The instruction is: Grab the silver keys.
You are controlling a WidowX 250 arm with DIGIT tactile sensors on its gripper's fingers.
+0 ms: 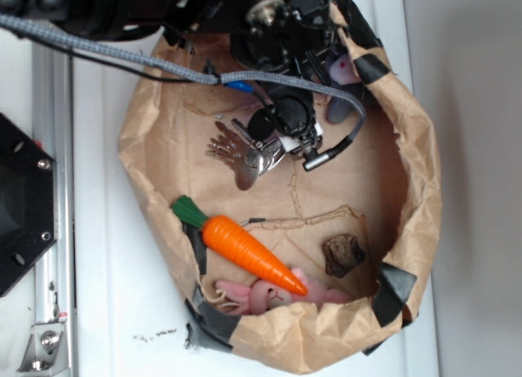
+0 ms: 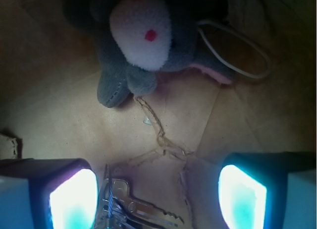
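Gripper [image 2: 157, 197] spread wide, both pads glowing in the wrist view, nothing clamped between them. The silver keys [image 2: 130, 209] lie on the paper floor just inside the left pad [image 2: 73, 199]. Beyond sits a grey plush toy [image 2: 141, 38]. From outside, the keys [image 1: 243, 153] rest mid-bag, the carrot [image 1: 245, 246] lower down in the brown paper bag [image 1: 420, 173].

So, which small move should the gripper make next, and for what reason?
Probably shift slightly toward the left pad's side, then lower. In the wrist view the gripper is open, and the silver keys lie beside the left pad, off-centre in the gap.
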